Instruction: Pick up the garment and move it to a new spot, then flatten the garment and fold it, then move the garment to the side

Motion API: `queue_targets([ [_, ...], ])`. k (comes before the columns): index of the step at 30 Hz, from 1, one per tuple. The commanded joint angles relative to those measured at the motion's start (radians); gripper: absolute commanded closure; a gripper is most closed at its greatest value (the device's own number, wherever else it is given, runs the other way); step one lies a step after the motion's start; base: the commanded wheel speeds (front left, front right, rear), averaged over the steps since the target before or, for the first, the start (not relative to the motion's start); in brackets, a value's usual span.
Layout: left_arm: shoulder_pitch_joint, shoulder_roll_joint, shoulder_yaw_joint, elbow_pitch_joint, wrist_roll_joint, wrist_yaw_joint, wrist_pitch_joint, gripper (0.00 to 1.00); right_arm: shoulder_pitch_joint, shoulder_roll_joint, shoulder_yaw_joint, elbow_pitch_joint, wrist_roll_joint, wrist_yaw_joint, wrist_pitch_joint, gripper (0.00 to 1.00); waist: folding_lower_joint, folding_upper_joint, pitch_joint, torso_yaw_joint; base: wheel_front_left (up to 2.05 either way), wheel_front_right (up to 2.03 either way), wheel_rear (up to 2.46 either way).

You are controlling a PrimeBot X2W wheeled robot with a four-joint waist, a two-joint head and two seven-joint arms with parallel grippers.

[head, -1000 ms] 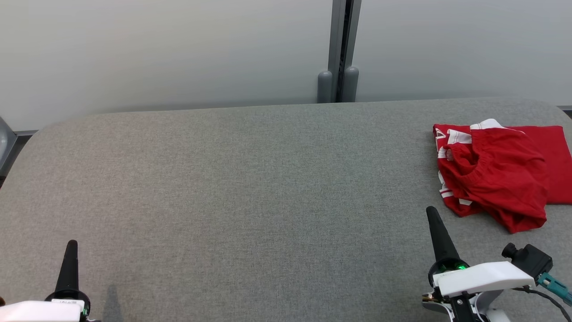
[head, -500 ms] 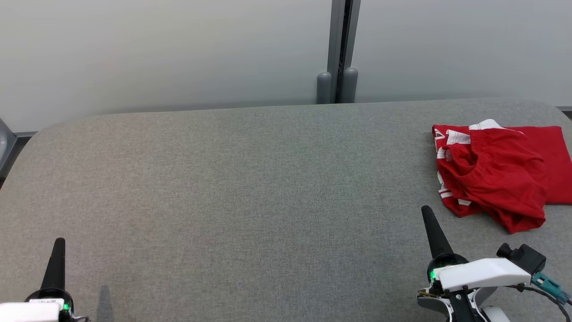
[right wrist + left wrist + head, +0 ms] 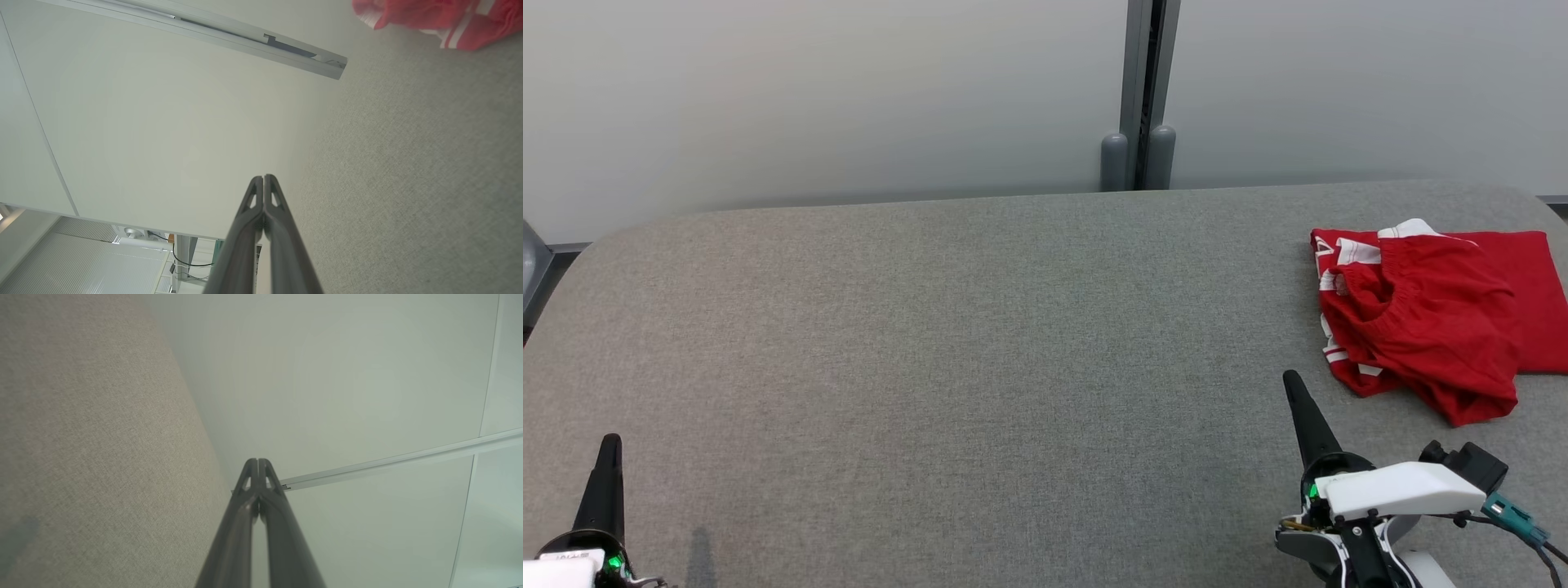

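- Wide grey table (image 3: 980,343) ahead, its far edge running along the pale wall panels (image 3: 809,98) and its far corners rounded off at left and right.
- A grey post (image 3: 1139,90) stands at the seam of the panels, just behind the far edge and a little right of the middle.
- Plenty of room here: open grey fabric stretches from the left edge through the centre, right up to the garment.
- The garment (image 3: 1429,327), red with white stripes, sits in a crumpled heap at the far right of the table. It lies partly over a flat red cloth (image 3: 1539,302) that runs to the right border of the head view.
- The right claw (image 3: 1290,377) is at the lower right, fingers pressed together into one dark point, gripping nothing. It sits near the garment's near-left corner, not touching it.
- The left claw (image 3: 609,441) is down in the lower left corner, fingers also pressed tight with nothing between them, well apart from the garment.
- Neither tip touches the table.
- The right wrist view catches the garment blurred in its top right corner.
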Motion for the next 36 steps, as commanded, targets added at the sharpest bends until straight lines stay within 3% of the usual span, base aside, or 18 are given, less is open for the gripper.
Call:
queue_targets([
  [1,-0.021,0.006,0.01,-0.009,-0.02,-0.002,0.008,1.0,-0.017,-0.004,0.002,-0.001,0.02,0.001,0.005,1.0,0.0,0.0,0.0,0.0,0.0,0.0,0.0],
  [36,-0.033,-0.001,0.1,-0.011,-0.228,-0.002,0.112,1.0,-0.054,-0.004,0.04,0.039,0.249,0.001,0.022,1.0,0.0,0.0,-0.007,-0.004,0.0,0.0,0.0],
])
